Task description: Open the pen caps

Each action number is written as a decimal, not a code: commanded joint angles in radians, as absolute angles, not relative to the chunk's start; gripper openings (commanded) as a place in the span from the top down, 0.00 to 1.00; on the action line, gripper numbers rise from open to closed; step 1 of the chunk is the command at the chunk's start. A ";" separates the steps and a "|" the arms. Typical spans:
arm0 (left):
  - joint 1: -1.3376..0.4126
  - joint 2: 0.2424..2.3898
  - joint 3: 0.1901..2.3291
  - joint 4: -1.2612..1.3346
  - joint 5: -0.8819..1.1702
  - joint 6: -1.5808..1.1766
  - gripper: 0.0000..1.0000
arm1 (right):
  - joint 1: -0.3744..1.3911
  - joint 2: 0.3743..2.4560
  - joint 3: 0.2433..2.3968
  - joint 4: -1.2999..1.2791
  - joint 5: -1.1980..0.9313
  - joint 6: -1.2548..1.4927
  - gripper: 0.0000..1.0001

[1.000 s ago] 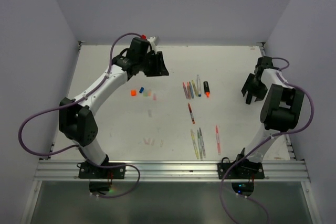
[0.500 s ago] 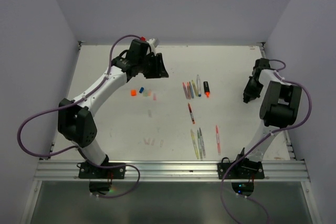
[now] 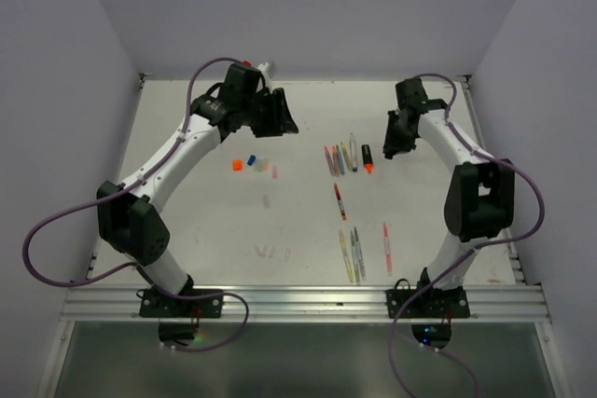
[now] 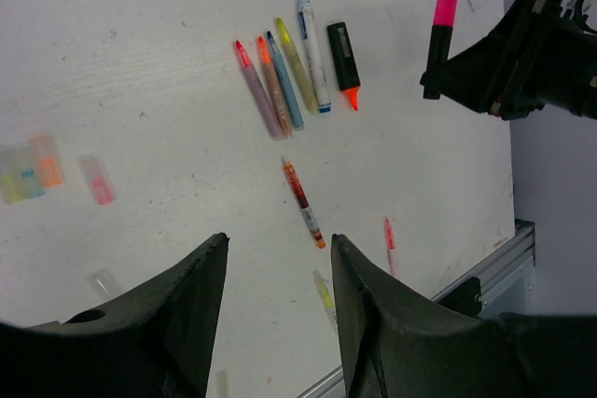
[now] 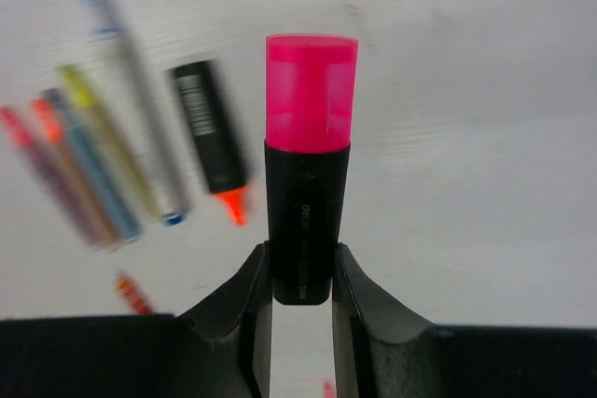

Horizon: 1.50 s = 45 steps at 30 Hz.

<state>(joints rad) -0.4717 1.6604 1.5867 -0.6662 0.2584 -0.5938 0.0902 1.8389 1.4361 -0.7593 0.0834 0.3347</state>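
While your right gripper point(image 5: 300, 272) clamps the black plastic highlighter point(image 5: 303, 207), its translucent pink cap point(image 5: 311, 92) on and raised over the white table point(image 5: 466, 90), your left gripper point(image 4: 278, 263) hangs spread wide, holding nothing

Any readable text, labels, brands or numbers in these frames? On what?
Nothing legible.
White print on the pink-capped highlighter in the right gripper: too blurred to read.
White label on the loose black highlighter: blurred, unreadable.
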 commanded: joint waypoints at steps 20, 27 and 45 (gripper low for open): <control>-0.511 1.644 1.559 -0.673 0.285 -0.856 0.34 | 0.598 1.525 1.424 -0.732 -0.296 0.370 1.00; -0.546 1.693 1.603 -0.658 0.291 -0.870 0.33 | 0.604 1.525 1.443 -0.723 -0.324 0.380 1.00; -0.552 1.758 1.632 -0.598 0.304 -0.899 0.83 | 0.607 1.522 1.462 -0.709 -0.370 0.406 1.00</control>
<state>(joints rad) -0.5503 1.7542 1.5898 -0.6430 0.2859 -0.8848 0.6022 1.5616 1.4212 -0.7395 -0.3374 0.3908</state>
